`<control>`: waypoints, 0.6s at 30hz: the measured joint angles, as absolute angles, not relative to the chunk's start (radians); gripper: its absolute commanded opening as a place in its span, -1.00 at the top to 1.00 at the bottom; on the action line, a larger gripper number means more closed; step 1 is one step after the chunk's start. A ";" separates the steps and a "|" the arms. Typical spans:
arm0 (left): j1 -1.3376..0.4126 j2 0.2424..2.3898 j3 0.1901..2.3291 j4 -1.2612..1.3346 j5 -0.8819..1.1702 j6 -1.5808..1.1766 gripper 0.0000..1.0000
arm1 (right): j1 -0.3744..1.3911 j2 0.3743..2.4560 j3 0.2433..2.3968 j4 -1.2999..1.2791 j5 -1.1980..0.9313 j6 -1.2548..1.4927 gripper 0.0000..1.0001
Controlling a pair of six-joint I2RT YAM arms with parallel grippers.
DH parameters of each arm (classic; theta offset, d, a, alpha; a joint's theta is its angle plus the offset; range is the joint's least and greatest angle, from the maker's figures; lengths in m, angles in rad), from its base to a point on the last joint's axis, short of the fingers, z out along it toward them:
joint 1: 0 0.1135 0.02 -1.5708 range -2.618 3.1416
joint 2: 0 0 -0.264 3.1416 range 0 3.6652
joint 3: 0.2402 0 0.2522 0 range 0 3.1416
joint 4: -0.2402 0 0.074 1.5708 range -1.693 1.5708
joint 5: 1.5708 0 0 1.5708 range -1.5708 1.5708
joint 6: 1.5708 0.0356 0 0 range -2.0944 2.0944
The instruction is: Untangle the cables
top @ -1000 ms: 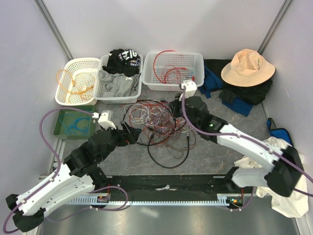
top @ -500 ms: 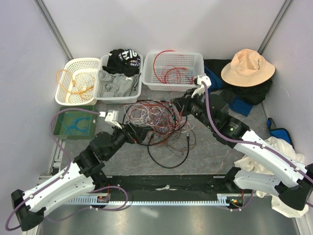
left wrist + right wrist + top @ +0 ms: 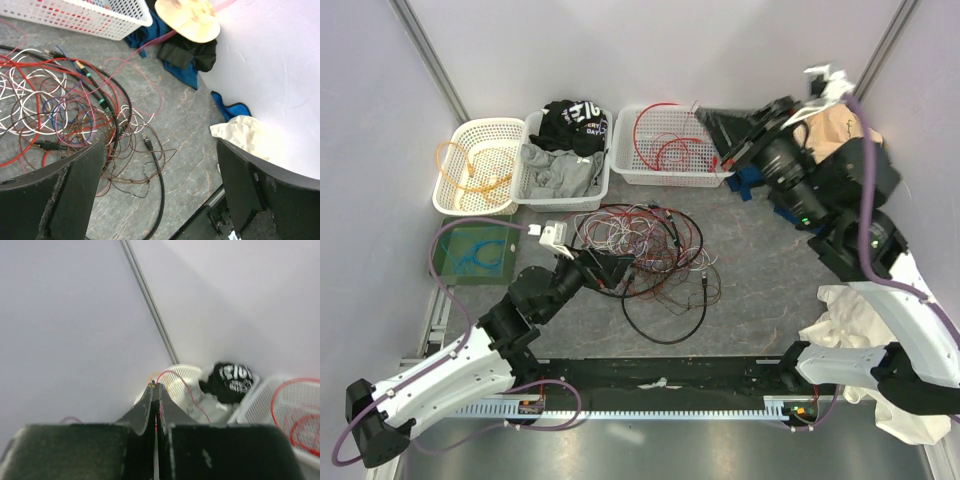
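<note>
Left tool (image 3: 612,268) is held with fingers wide apart above the desk (image 3: 760,280), over the near-left edge of the tangled cables (image 3: 645,245), which are spread before the white basket (image 3: 672,143). Right tool (image 3: 156,390) is held high, pinched together on one thin red cable (image 3: 170,371).

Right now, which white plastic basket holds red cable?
The rightmost rectangular white basket, with red cable loops; the round basket holds orange cable, the middle basket clothes.
</note>
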State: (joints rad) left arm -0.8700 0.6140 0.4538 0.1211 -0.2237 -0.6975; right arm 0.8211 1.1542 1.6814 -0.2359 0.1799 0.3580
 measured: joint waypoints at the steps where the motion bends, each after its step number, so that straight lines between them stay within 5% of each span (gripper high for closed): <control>1: -0.870 0.611 0.452 0.126 -0.224 -0.698 -0.99 | 0.821 1.170 1.736 -0.238 0.176 0.354 1.00; 7: -0.870 0.601 0.447 0.169 -0.215 -0.694 -0.99 | 0.821 1.239 1.957 -0.263 0.156 0.347 1.00; 18: -0.870 0.797 0.425 0.566 -0.129 -0.543 -0.99 | 0.821 1.258 1.946 -0.286 0.098 0.424 1.00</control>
